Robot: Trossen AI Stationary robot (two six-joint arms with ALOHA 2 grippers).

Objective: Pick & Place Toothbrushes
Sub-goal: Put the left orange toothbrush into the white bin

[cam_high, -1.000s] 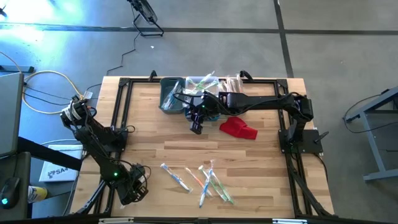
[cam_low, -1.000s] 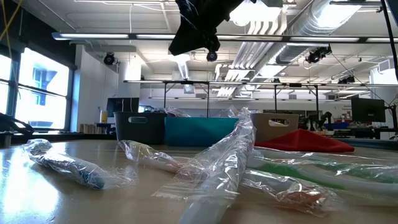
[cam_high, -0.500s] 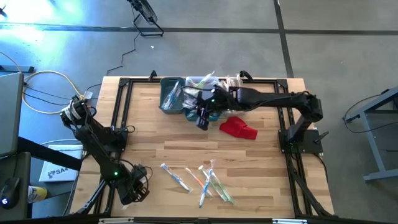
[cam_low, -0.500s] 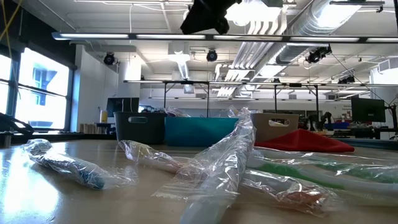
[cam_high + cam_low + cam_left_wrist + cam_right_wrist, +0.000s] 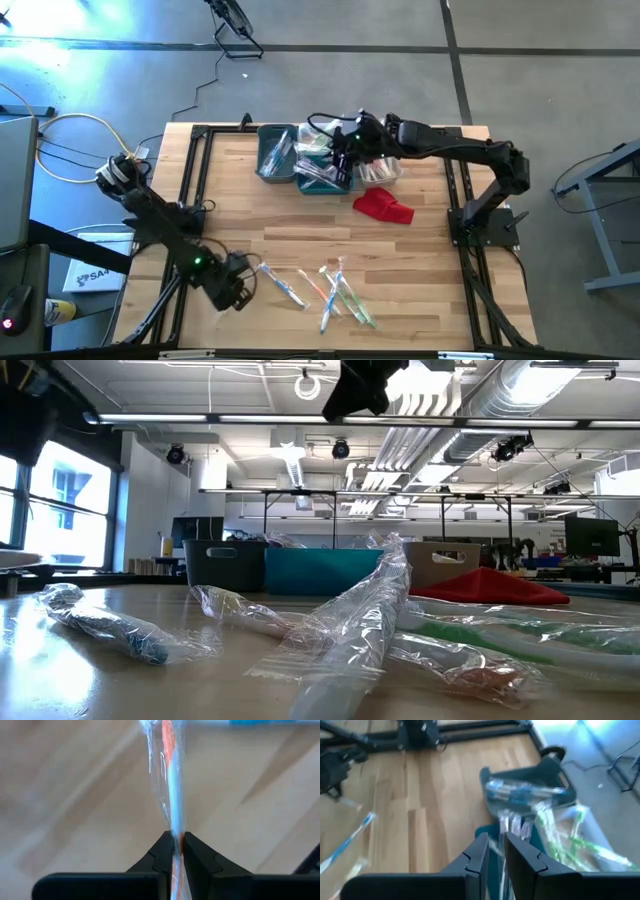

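the right gripper (image 5: 343, 160) had swung back from the open table to a spot above the bins at the far edge, over the teal bin (image 5: 322, 172). from its wrist camera its two fingers (image 5: 478, 851) stood nearly together with only a thin slot between them, and i could not tell whether any wrapper was caught there. the grey bin (image 5: 273, 158) and the teal one already held wrapped toothbrushes (image 5: 530, 810). that looked to me like a drop-off under way or just finished.

the left gripper (image 5: 243, 282) had moved too: it had slid along the near edge towards the loose toothbrushes on the table (image 5: 335, 292) and now sat just beside the nearest one. its fingers (image 5: 167, 851) were pinched on a wrapped toothbrush with an orange handle (image 5: 172, 785), the wrapper running straight out from between them over the wood.

so one arm seemed to be delivering while the other had its next brush in hand. several remained in the near pile, so the job was far from done.
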